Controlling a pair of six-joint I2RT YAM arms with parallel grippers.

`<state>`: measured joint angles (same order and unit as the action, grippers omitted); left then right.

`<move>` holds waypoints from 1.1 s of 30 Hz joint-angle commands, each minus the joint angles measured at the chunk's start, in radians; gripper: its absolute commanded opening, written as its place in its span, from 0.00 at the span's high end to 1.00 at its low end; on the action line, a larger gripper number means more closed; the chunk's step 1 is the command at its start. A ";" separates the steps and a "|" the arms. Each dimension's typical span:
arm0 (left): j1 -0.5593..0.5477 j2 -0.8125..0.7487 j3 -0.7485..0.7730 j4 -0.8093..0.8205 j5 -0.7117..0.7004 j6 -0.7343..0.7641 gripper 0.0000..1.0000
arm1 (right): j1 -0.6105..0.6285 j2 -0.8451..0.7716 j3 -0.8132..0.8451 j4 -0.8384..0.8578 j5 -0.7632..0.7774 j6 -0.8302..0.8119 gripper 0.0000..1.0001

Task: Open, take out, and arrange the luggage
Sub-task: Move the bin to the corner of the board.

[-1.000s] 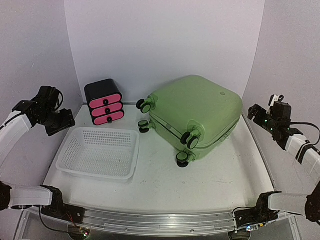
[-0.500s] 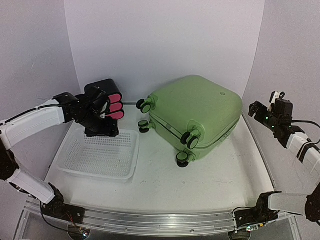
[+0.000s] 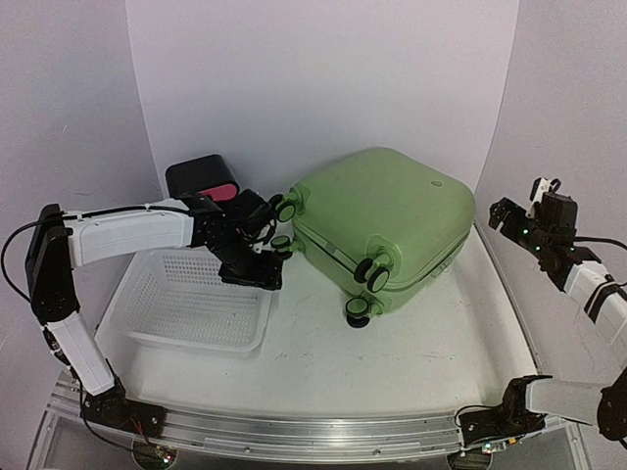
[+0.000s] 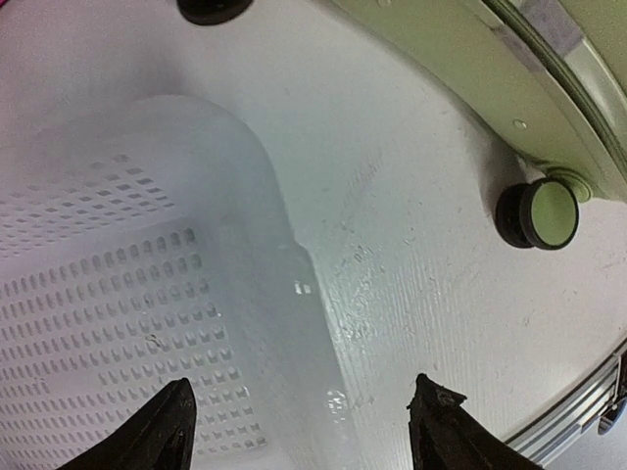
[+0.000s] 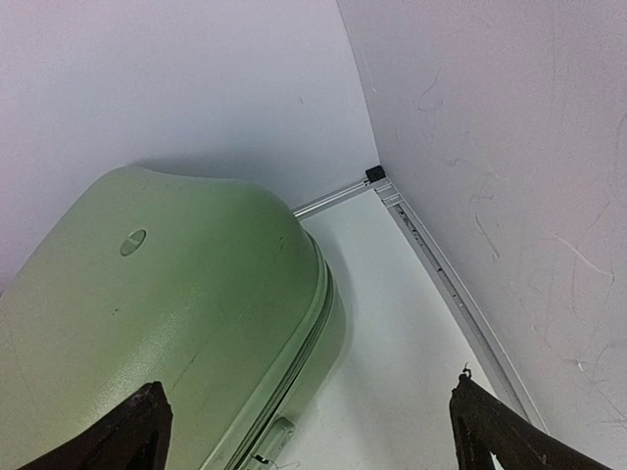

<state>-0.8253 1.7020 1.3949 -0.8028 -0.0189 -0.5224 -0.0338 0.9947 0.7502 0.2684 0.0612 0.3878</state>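
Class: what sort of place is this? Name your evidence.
Probably a robot lab workcell: plain white walls enclose the table, arms mount on a metal rail, and the luggage looks staged.

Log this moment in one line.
luggage: closed, lying flat | left gripper: open, empty, above white basket corner near luggage | right gripper: open, empty, raised beside luggage

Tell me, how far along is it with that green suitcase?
Nothing looks done yet: the suitcase lies shut on the table. In hand: the left gripper, open, reaches over the basket toward the wheels; the right gripper hangs open beside the suitcase. Opening, unpacking and arranging are all left.
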 commanded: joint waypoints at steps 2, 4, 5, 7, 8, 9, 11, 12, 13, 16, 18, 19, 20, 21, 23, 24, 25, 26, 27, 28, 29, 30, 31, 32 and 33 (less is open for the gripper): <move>-0.058 0.034 0.040 0.042 0.055 0.018 0.26 | 0.002 -0.041 0.020 0.015 0.009 -0.018 0.02; -0.059 0.038 0.021 0.043 0.047 0.020 0.27 | 0.002 -0.039 0.019 0.014 0.009 -0.020 0.02; -0.061 0.035 0.012 0.043 0.045 0.025 0.28 | 0.002 -0.038 0.019 0.014 0.009 -0.021 0.02; -0.060 0.037 0.000 0.043 0.055 0.041 0.31 | 0.002 -0.035 0.023 0.012 0.009 -0.022 0.02; -0.060 0.038 -0.002 0.043 0.063 0.054 0.33 | 0.001 -0.034 0.025 0.012 0.007 -0.021 0.02; -0.061 0.042 -0.004 0.043 0.073 0.064 0.35 | 0.002 -0.032 0.027 0.012 0.008 -0.021 0.02; -0.060 0.048 -0.004 0.042 0.081 0.081 0.42 | 0.001 -0.032 0.029 0.012 0.006 -0.018 0.02; -0.062 0.050 -0.004 0.041 0.078 0.084 0.43 | 0.002 -0.031 0.029 0.012 0.005 -0.017 0.02; -0.061 0.050 -0.006 0.039 0.076 0.088 0.44 | 0.002 -0.031 0.029 0.012 0.005 -0.015 0.02; -0.062 0.051 -0.008 0.038 0.084 0.098 0.51 | 0.002 -0.033 0.026 0.010 0.002 -0.011 0.02; -0.061 0.055 -0.009 0.035 0.094 0.109 0.60 | 0.002 -0.037 0.022 0.009 0.002 -0.008 0.02; -0.062 0.057 -0.011 0.032 0.098 0.114 0.61 | 0.002 -0.040 0.021 0.009 0.002 -0.008 0.02; -0.062 0.056 -0.012 0.028 0.099 0.119 0.62 | 0.002 -0.040 0.019 0.008 0.002 -0.007 0.02; -0.061 0.055 -0.013 0.027 0.097 0.123 0.65 | 0.002 -0.043 0.017 0.008 0.004 -0.007 0.02; -0.062 0.048 -0.016 0.018 0.090 0.126 0.68 | 0.002 -0.044 0.017 0.008 0.005 -0.006 0.02; -0.062 0.045 -0.016 0.014 0.084 0.127 0.70 | 0.002 -0.044 0.017 0.008 0.006 -0.006 0.02; -0.062 0.043 -0.016 0.007 0.080 0.128 0.72 | 0.002 -0.043 0.018 0.008 0.005 -0.006 0.02; -0.062 0.038 -0.017 0.003 0.078 0.129 0.75 | 0.002 -0.042 0.019 0.008 0.004 -0.005 0.02; -0.062 0.029 -0.021 -0.001 0.079 0.132 0.77 | 0.001 -0.043 0.020 0.008 0.003 -0.005 0.02; -0.063 0.021 -0.027 -0.003 0.081 0.136 0.80 | 0.002 -0.043 0.020 0.008 0.002 -0.004 0.02; -0.063 0.011 -0.037 -0.005 0.085 0.143 0.82 | 0.002 -0.042 0.021 0.008 0.003 -0.004 0.02; -0.062 -0.001 -0.049 -0.007 0.092 0.152 0.83 | 0.002 -0.042 0.021 0.008 0.004 -0.005 0.02; -0.061 -0.016 -0.063 -0.007 0.102 0.165 0.83 | 0.002 -0.042 0.021 0.008 0.004 -0.006 0.02; -0.063 -0.031 -0.080 -0.006 0.110 0.178 0.83 | 0.002 -0.042 0.021 0.007 0.005 -0.008 0.02; -0.065 -0.048 -0.104 -0.007 0.117 0.194 0.84 | 0.002 -0.042 0.021 0.008 0.005 -0.008 0.02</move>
<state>-0.8871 1.7248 1.3560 -0.7834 0.0677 -0.3954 -0.0338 0.9722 0.7502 0.2535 0.0635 0.3794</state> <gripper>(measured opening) 0.170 0.984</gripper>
